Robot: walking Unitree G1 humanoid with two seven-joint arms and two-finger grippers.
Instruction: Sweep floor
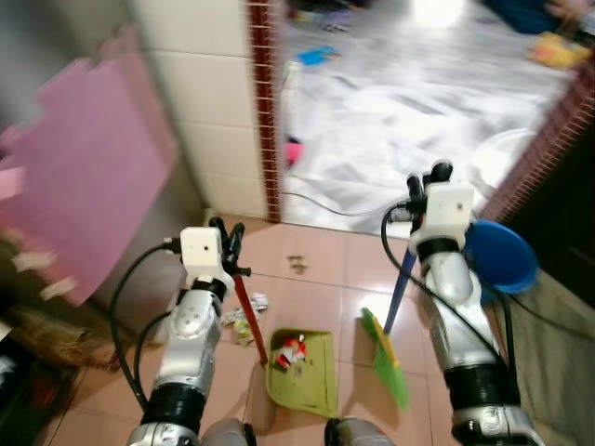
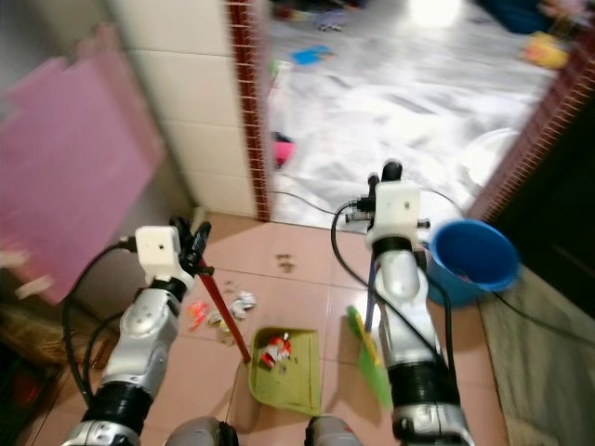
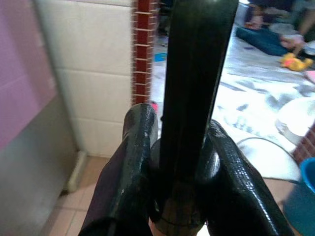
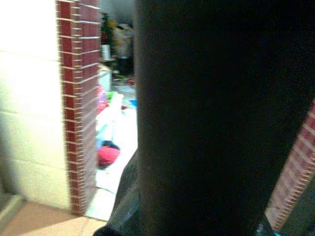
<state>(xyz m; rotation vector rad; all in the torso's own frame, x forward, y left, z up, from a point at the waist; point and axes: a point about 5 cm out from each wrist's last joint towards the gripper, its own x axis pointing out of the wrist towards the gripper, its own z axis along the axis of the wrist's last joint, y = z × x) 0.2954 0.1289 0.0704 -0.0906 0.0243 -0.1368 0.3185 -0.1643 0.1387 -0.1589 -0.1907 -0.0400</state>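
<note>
Green dustpan [image 1: 307, 373], holding red-and-white litter [image 1: 294, 351], below left gripper [image 1: 230, 243] clamped on its red handle [image 1: 246, 311]; right gripper [image 1: 423, 184] grasps blue-handled green broom [image 1: 389, 358]; blue bucket [image 1: 507, 255] beside it, contents unclear.

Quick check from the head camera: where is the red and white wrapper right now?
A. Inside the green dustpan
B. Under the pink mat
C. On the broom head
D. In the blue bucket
A. The wrapper lies on the dustpan, whose red handle the left hand holds; more litter sits on the tiles beside it.
</note>
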